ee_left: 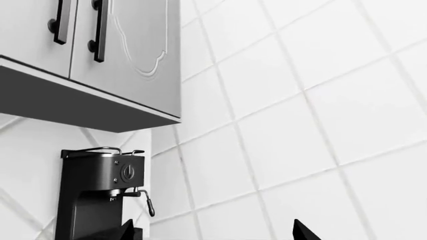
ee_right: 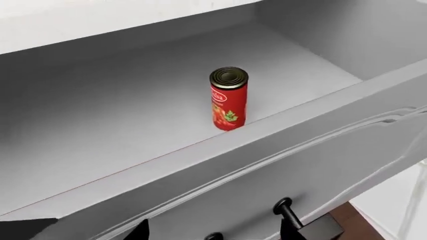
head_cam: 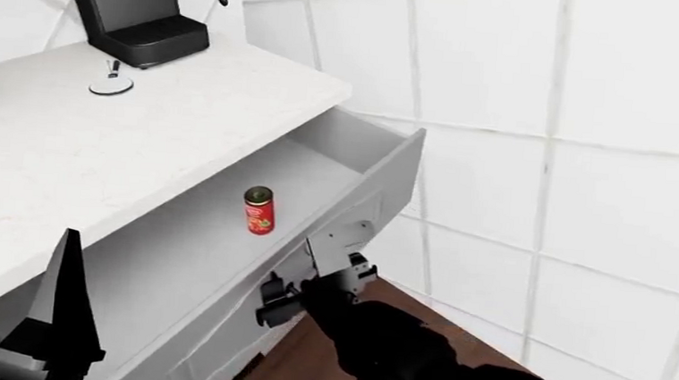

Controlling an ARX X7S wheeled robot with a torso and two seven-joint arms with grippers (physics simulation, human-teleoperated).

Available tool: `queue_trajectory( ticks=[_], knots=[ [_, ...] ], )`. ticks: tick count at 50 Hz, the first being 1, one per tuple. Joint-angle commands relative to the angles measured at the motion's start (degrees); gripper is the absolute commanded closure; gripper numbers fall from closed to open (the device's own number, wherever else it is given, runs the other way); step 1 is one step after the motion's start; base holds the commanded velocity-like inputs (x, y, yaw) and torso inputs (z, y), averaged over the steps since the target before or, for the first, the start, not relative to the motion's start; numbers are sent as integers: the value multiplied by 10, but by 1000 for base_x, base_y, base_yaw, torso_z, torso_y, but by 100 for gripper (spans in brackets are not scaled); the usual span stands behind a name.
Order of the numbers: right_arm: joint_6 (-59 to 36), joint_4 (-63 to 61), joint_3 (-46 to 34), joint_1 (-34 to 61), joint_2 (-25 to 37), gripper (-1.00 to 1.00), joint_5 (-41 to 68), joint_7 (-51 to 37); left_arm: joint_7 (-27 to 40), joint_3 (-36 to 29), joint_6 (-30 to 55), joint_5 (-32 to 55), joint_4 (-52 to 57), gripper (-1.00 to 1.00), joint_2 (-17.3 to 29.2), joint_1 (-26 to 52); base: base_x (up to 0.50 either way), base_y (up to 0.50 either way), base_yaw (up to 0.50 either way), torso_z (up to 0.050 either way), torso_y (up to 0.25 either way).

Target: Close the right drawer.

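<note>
**Right drawer open, right claw at its front panel**

The right claw (head_cam: 308,286) sits nearest, at the outer face of the right drawer (head_cam: 383,171), beside the black bar handle (ee_right: 287,212). In the right wrist view two dark fingertips (ee_right: 140,231) show apart at the frame edge, with the handle post close to one of them; whether the fingers touch the handle cannot be told. The left claw (head_cam: 62,314) is raised in front of the counter (head_cam: 103,147), pointing upward; its fingertips (ee_left: 303,231) stand apart with nothing between them.

The right drawer is pulled well out from under the counter, next to the tiled wall (head_cam: 580,171). Its pale-grey floor carries one upright red can (ee_right: 229,99), standing just inside the front panel.

Farther back, a black coffee machine (head_cam: 137,6) stands on the counter against the wall. Above it, the left wrist view shows a wall cabinet (ee_left: 133,55) with black bar handles.
</note>
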State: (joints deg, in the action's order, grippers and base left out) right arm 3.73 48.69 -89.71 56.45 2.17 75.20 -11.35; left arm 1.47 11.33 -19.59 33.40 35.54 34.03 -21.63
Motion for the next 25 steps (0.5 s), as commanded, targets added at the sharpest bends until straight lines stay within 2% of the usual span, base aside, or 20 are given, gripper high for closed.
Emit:
queue_trajectory(
  ticks=[1,25],
  knots=[
    [-14,-41,6,10,-22,-100,-31,27,0,0,0,2,-1,-100,0,0,0,0,0,0,0],
    [-53,-65,7,43,-22,-100,-37,34,-1,2,0,4,-3,-100,0,0,0,0,0,0,1]
  ],
)
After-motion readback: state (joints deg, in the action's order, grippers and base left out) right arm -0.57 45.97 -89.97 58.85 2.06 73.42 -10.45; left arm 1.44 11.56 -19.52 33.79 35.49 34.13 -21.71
